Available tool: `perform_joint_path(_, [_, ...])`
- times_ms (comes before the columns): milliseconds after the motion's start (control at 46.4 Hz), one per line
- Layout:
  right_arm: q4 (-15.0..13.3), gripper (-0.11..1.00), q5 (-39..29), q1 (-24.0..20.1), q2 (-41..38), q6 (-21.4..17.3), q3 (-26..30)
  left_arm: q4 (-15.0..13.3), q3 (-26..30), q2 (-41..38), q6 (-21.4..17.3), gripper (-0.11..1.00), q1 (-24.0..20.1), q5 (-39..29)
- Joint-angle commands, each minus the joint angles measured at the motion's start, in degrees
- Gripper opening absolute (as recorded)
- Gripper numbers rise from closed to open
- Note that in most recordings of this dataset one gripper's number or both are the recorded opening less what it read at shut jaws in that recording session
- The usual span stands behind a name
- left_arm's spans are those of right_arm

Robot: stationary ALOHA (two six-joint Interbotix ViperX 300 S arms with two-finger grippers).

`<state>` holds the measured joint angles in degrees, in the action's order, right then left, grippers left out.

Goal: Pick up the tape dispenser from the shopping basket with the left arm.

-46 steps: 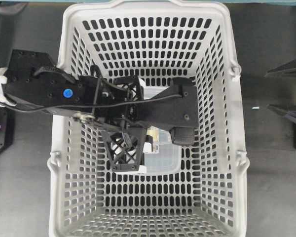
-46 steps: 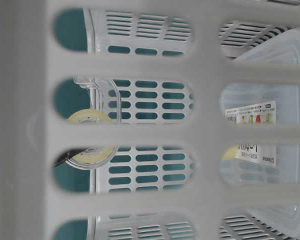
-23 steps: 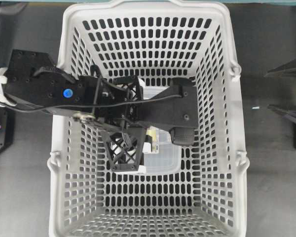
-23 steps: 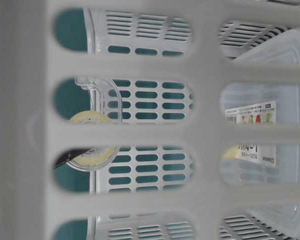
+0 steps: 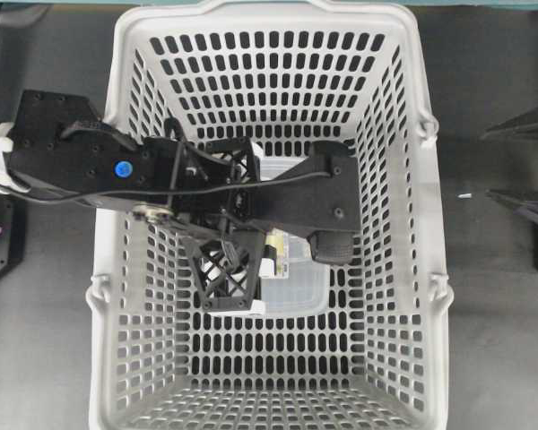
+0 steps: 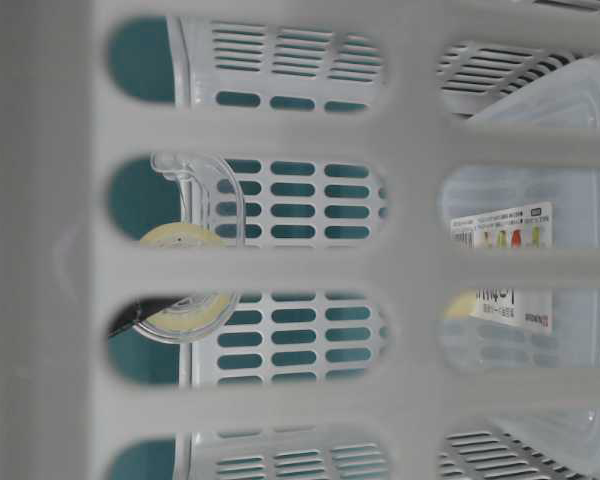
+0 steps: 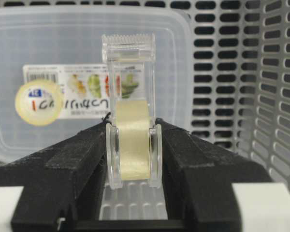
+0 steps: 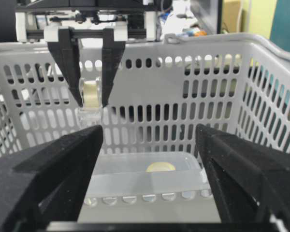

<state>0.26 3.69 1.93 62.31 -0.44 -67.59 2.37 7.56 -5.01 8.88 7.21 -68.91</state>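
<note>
Tape dispenser (image 7: 131,123) sat pinched between the left gripper (image 7: 132,145) fingers inside the basket (image 5: 412,269); its slick plastic sides could have slipped free.

A blurred basket (image 6: 400,270) wall is filling the table-level view, hiding most of the dispenser (image 6: 185,300) and tub (image 6: 500,200). Overhead, the left arm (image 5: 161,175) is covering both. The tub label's (image 7: 67,92) print is reading too small.
</note>
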Motion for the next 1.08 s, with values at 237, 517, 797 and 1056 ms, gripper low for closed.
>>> perform_joint_path(237, [0.2,0.74,0.4,-0.1,-0.4,-0.1,0.4,0.2,0.6,1.7,-0.1,0.29,-0.1,0.3])
perform_joint_path(517, [0.2,0.74,0.3,-0.1,-0.4,-0.1,0.2,0.2,0.5,1.7,0.0,0.29,0.0,0.3])
perform_joint_path(797, [0.2,0.74,0.4,-0.1,-0.3,-0.1,0.0,0.2,0.4,1.6,0.0,0.29,0.1,0.3])
perform_joint_path(1056, [0.2,0.74,0.3,-0.1,0.2,-0.1,0.0,0.2,0.4,1.5,0.0,0.29,0.1,0.3])
